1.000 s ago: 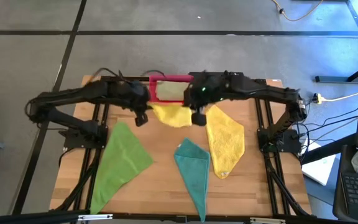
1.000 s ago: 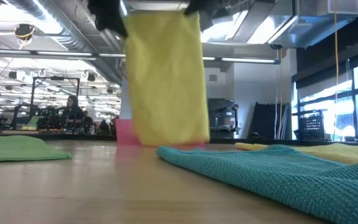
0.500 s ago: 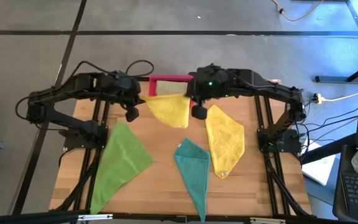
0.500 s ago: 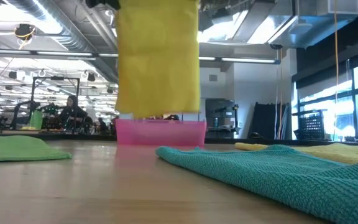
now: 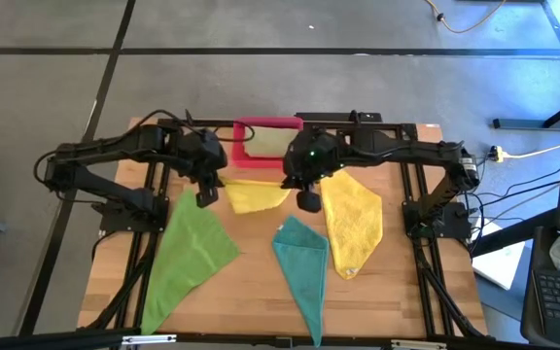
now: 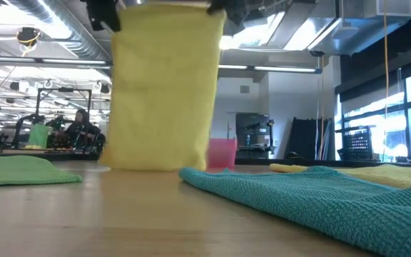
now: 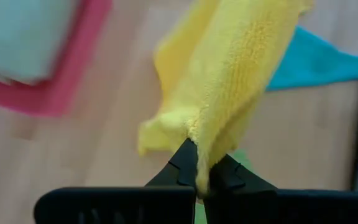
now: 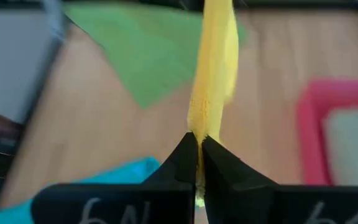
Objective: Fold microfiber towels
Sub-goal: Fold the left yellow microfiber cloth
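Observation:
A yellow microfiber towel (image 5: 256,194) hangs between my two grippers in front of the pink tray (image 5: 261,123). In the low view it is a broad sheet (image 6: 166,93), its lower edge down at about table level. My left gripper (image 5: 205,197) is shut on its left top corner and my right gripper (image 5: 307,201) on its right top corner. A pale olive towel (image 5: 263,142) lies in the tray. A bright green towel (image 5: 188,255), a teal towel (image 5: 302,261) and a second yellow towel (image 5: 353,222) lie flat on the table. My left gripper pinches the towel's top left corner (image 7: 199,158) between its two fingers, slanting down from the table's left. The cloth hangs below the hold; I cannot tell whether its lower edge (image 6: 155,167) touches the table. My right gripper pinches the top right corner (image 8: 198,124) between its two fingers, slanting down from the table's right. The top edge (image 6: 166,6) runs nearly straight across to the other gripper.
The teal towel (image 6: 312,196) lies close before the low camera at the right, the green towel (image 6: 20,171) at the left. The pink tray (image 6: 222,153) stands behind the hanging towel. Bare wood (image 5: 251,292) lies between the green and teal towels.
Both grippers first rose with the yellow towel, lifting its lower edge well clear of the table. They then came toward the table's near edge and sank, so the towel hangs down to table level again, nearer and a little more to the left. Both stayed shut.

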Available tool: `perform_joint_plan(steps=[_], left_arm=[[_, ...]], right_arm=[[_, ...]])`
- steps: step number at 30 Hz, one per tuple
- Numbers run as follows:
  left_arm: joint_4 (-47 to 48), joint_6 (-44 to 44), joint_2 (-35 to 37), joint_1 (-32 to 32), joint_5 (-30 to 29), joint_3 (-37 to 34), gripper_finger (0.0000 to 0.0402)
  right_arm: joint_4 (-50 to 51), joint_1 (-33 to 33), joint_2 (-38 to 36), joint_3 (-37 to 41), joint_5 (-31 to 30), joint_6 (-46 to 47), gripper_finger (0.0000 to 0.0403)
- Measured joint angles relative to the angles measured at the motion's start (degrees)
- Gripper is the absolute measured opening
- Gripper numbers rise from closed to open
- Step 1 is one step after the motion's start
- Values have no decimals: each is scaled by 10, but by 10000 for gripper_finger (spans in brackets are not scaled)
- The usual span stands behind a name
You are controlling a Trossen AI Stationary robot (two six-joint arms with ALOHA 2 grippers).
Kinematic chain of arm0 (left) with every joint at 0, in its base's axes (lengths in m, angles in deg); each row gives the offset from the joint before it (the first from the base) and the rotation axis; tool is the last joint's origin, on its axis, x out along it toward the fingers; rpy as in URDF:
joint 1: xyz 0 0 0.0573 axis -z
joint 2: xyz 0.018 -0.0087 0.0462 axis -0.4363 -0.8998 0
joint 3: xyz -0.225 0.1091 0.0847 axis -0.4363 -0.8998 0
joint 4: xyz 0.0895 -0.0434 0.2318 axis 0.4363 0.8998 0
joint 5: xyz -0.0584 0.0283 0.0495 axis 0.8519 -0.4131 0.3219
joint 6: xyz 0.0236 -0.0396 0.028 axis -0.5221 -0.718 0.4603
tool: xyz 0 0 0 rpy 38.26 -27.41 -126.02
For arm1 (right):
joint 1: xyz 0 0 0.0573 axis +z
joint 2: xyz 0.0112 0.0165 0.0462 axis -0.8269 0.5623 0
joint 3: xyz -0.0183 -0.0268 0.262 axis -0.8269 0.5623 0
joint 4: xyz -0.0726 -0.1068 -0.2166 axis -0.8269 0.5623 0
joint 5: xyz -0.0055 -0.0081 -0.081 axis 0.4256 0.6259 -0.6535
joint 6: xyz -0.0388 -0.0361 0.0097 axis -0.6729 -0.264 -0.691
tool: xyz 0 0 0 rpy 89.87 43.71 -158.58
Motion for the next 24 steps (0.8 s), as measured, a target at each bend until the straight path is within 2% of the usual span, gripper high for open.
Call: perform_joint_plan(steps=[4,9,12,15,17,20,24], left_arm=[[-1,-52,8,1,104,18,0],[-21,-103,24,12,238,31,0],[-47,-132,35,18,304,32,0],[-81,-157,38,35,342,32,0],[-90,-153,38,46,346,32,0],[-85,-106,36,56,301,19,0],[-68,-13,35,53,147,-43,0]], right_arm=[[-10,0,0,-57,97,27,11],[-12,0,0,-115,170,77,11],[-12,0,0,-122,212,121,11],[-12,5,0,-112,252,153,11],[-13,10,0,-101,258,147,11],[-12,12,0,-72,233,113,11],[-13,1,3,-7,150,64,11]])
